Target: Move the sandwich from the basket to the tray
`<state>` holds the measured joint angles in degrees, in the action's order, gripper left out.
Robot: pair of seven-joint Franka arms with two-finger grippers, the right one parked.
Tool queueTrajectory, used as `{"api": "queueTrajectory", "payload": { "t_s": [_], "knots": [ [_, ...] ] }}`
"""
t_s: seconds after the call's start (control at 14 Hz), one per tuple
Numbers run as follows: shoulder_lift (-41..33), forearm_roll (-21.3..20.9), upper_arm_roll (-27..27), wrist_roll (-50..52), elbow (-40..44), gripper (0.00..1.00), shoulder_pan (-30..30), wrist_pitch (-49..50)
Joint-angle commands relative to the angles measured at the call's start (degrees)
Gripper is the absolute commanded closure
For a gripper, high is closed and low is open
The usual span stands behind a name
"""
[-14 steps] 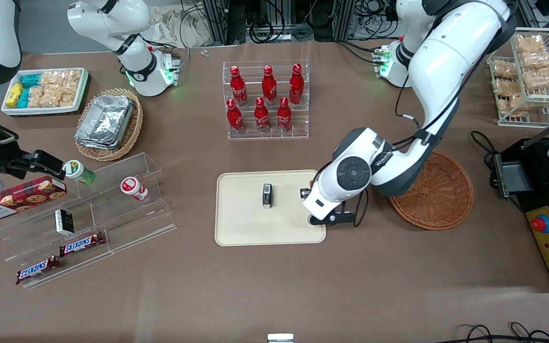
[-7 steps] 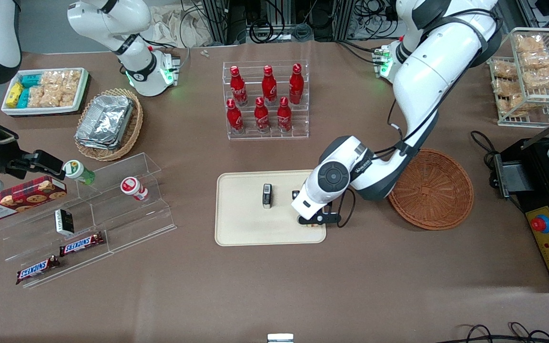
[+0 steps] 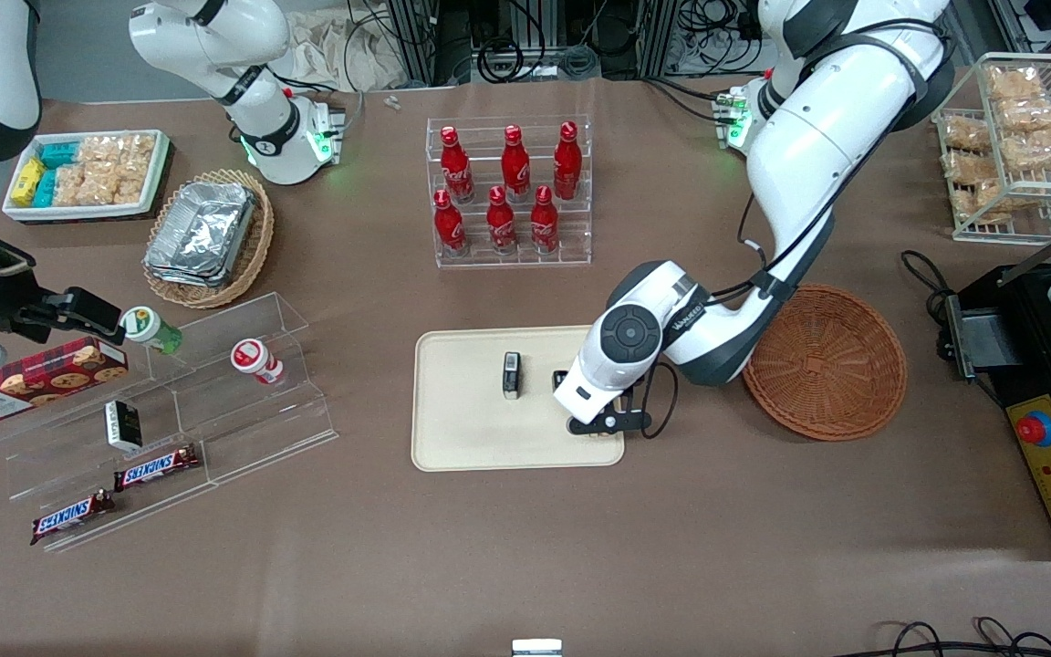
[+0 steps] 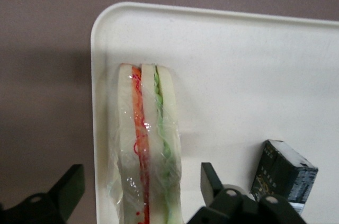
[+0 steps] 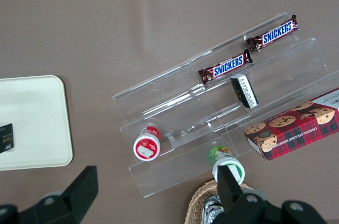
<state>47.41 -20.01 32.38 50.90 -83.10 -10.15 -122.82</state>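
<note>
The sandwich (image 4: 143, 144), a wrapped triangular wedge of pale bread with red and green filling, lies on the cream rectangular tray (image 3: 462, 438) near its corner. Our gripper (image 4: 139, 195) straddles it, fingers spread; we judge only withdrawal remains. The reddish-brown wicker basket (image 3: 840, 365) sits empty.

The only clearly readable brand is "SNICKERS", printed in blue on white on each of two brown chocolate bars (image 5: 225, 66) (image 5: 271, 32) lying on the clear acrylic stepped shelf (image 5: 212, 123), upper right of the right wrist view.
</note>
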Motion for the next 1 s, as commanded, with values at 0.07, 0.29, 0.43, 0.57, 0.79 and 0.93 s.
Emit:
{"api": "queueTrajectory", "payload": {
  "t_s": [0.07, 0.29, 0.43, 0.57, 0.79, 0.93],
  "knots": [
    [-5.99, -0.03, -0.13, 2.54, 0.57, 0.00, 1.97, 4.58],
    [-13.28, 3.49, -0.12, 2.80, -0.04, 0.00, 4.17, 10.13],
    [-19.60, 5.32, 0.05, 1.84, -0.22, 0.00, 8.28, 16.16],
    [-26.54, 10.06, -0.03, 0.35, -0.48, 0.00, 11.98, 22.51],
    [-33.77, 11.92, -0.56, -4.38, -5.22, 0.00, 16.21, 21.48],
    [-36.58, 14.89, -5.98, -12.53, -6.45, 0.00, 16.92, 21.83]
  ]
}}
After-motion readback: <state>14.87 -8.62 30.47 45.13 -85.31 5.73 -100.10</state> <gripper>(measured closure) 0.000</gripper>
